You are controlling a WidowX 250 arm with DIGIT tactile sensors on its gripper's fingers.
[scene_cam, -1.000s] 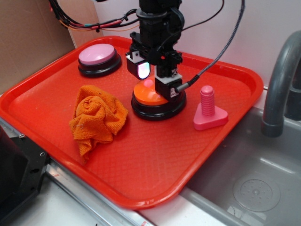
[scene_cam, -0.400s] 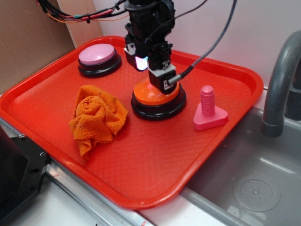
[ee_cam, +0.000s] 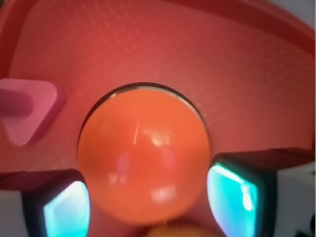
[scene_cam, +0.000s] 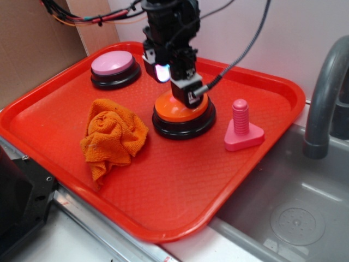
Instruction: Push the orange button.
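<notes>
The orange button (scene_cam: 175, 113), a glossy dome on a black round base, sits in the middle of the red tray (scene_cam: 163, 232). My gripper (scene_cam: 175, 82) hangs right over it, open, with its glowing pads (scene_cam: 163, 72) spread apart and nothing held. The lower finger's tip overlaps the dome's top in the exterior view, so I cannot tell whether they touch. In the wrist view the orange button (ee_cam: 143, 158) fills the centre, and my gripper (ee_cam: 148, 202) has one lit pad (ee_cam: 66, 210) on each side of it.
A pink-topped button (scene_cam: 113, 64) stands at the tray's back left. A crumpled orange rag (scene_cam: 113, 136) lies left of the orange button, and a pink plastic bolt (scene_cam: 241, 128) stands to its right. A grey sink (scene_cam: 294, 213) and faucet (scene_cam: 327, 93) are at right.
The gripper has risen from low on the button's dome and shifted a little left and back. The button and the other objects have not moved.
</notes>
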